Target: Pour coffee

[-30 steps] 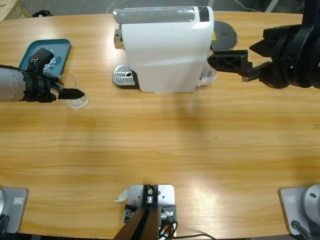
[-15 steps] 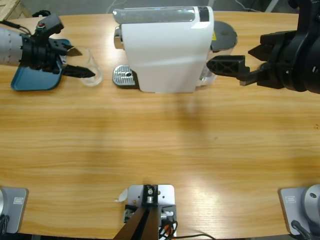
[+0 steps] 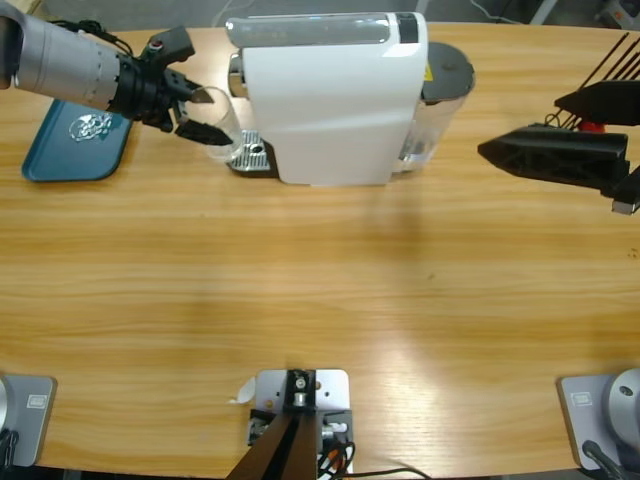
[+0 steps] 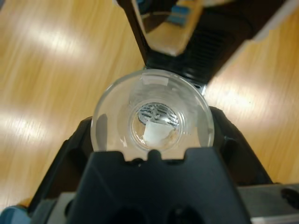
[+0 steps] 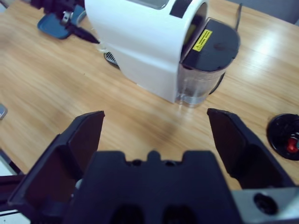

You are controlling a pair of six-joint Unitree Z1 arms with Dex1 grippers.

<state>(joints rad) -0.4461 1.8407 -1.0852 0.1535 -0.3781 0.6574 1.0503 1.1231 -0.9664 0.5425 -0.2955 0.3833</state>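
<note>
- Left gripper [image 3: 205, 128] clamps clear glass cup [image 3: 222, 118]; carried from beside the teal tray [image 3: 45, 160] to the drip grate [image 3: 248, 155] of the white machine [image 3: 330, 100].
- Coffee [image 4: 159, 135]: none in the cup.
- Right gripper [image 5: 156, 135] wide open, empty, pulled back from the machine: the cup is nearly placed.

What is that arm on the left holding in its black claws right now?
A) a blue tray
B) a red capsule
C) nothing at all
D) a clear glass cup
D: the left gripper is clamped on a clear glass cup, seen from above in its wrist view, and the high view shows the same cup held beside the white coffee machine, above its metal drip grate.
</note>
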